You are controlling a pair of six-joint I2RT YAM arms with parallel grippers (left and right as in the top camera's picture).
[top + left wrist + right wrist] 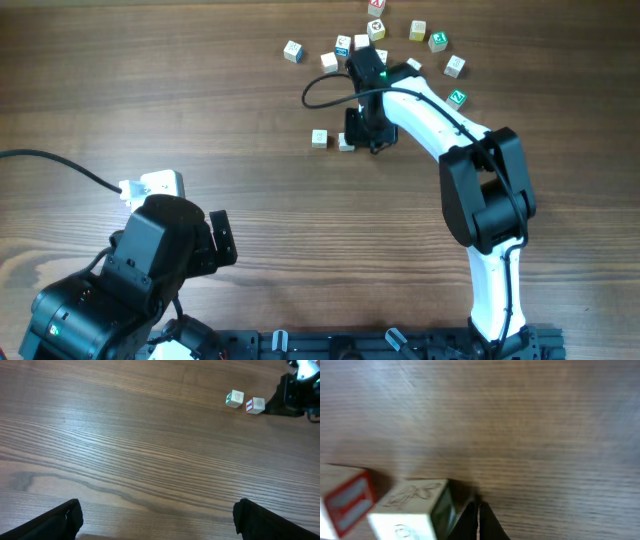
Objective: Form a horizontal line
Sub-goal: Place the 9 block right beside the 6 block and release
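Observation:
Two small white cubes lie side by side in the middle of the table, one with a green mark (320,138) (234,398) and one with a red mark (346,142) (255,405), a narrow gap between them. No horizontal line of touching cubes is in view. My right gripper (364,134) (478,521) is shut and empty, low over the table, its tips against the right side of the nearer cube (412,502). The cube beyond it (347,505) shows red bars. My left gripper (218,245) (157,520) is open and empty at the near left.
Several loose letter cubes (418,31) are scattered at the far edge behind the right arm. A white wrist camera (155,184) with a black cable (60,165) sits on the left arm. Another black cable (325,92) loops beside the right wrist.

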